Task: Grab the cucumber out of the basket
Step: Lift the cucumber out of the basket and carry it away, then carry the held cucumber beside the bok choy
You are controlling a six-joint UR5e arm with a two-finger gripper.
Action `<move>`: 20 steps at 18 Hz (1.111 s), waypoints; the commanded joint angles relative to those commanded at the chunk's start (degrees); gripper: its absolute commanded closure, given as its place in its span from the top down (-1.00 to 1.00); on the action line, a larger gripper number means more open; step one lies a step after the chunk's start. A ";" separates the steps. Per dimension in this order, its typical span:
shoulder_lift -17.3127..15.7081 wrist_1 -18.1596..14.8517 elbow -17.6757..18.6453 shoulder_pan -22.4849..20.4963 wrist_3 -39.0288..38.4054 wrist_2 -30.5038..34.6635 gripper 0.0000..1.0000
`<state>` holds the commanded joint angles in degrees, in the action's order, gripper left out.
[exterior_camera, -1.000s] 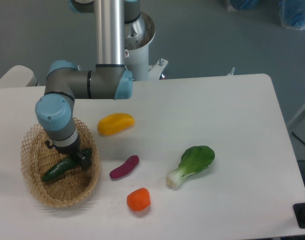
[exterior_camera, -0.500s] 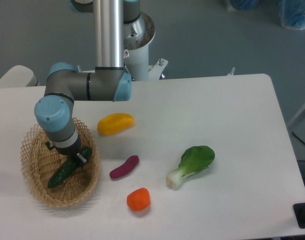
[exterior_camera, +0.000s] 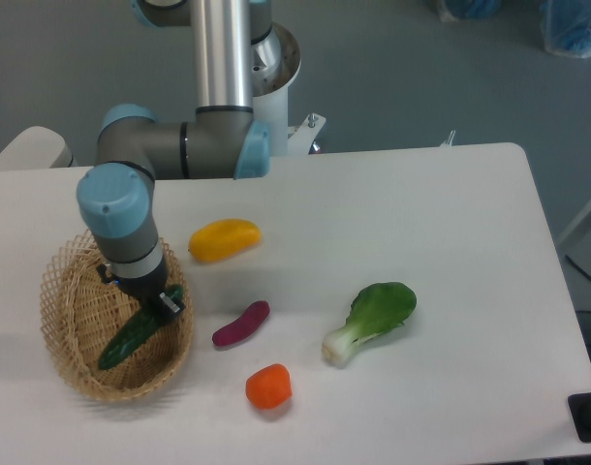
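Note:
The dark green cucumber point(exterior_camera: 131, 341) hangs tilted over the tan woven basket point(exterior_camera: 65, 291) at the table's left. Its upper end points up and right, and its lower end dips toward the basket floor. My gripper point(exterior_camera: 158, 303) reaches down from the grey and blue wrist and is shut on the cucumber's upper end, just inside the basket's right rim. The wrist hides most of the fingers.
A yellow vegetable point(exterior_camera: 225, 239) lies right of the basket. A small purple eggplant point(exterior_camera: 241, 324) and an orange vegetable point(exterior_camera: 268, 386) sit nearer the front. A bok choy point(exterior_camera: 371, 318) lies mid-table. The arm's base column stands at the back.
The wrist has shifted slightly right and up. The cucumber has come with it, swinging from nearly flat in the basket to a steeper tilt.

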<state>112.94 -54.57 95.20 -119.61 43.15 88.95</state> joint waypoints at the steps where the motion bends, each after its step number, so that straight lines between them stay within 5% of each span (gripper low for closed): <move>1: -0.09 -1.67 -0.97 -1.40 1.66 0.00 -0.69; 9: 3.15 -6.87 -8.97 -10.81 12.47 -0.26 -0.68; 20: 16.51 -10.91 -24.96 -22.24 28.21 -0.18 -0.68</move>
<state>129.45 -65.48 70.24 -141.85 71.36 88.77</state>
